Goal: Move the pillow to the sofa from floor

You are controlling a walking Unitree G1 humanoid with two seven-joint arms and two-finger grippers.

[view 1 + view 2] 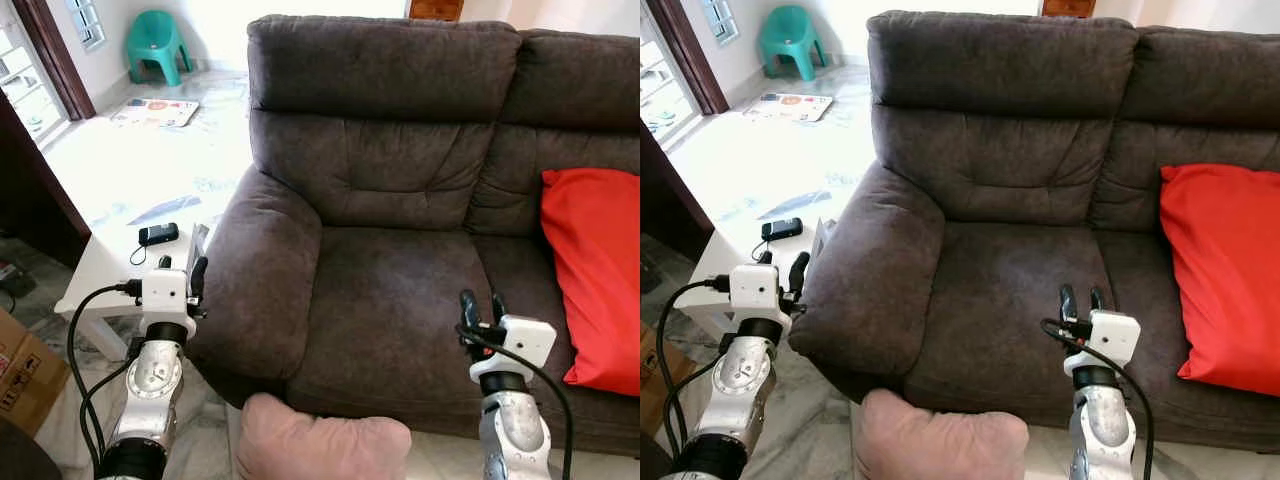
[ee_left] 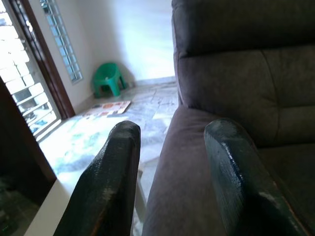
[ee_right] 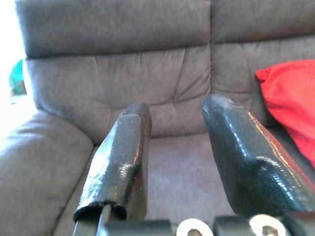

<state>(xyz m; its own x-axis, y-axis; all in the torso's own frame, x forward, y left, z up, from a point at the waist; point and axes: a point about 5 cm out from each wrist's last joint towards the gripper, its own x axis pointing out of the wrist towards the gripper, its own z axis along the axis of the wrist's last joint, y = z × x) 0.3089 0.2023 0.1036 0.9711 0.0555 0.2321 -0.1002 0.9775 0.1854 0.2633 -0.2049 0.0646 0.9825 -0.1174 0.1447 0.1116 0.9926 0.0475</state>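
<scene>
A pale pink pillow (image 1: 320, 440) lies on the floor against the front of the dark brown sofa (image 1: 400, 280), at the bottom of the eye views between my two arms. My left gripper (image 1: 185, 268) is raised beside the sofa's left armrest (image 2: 182, 162), open with nothing between its fingers. My right gripper (image 1: 482, 303) hovers over the front of the seat cushion (image 3: 182, 172), open and empty too. Both grippers are above the pillow and apart from it.
A red pillow (image 1: 595, 275) leans at the sofa's right end. A low white table (image 1: 110, 270) with a black device (image 1: 158, 234) stands left of the armrest. A cardboard box (image 1: 25, 375) sits at the lower left. A green stool (image 1: 158, 42) stands far back.
</scene>
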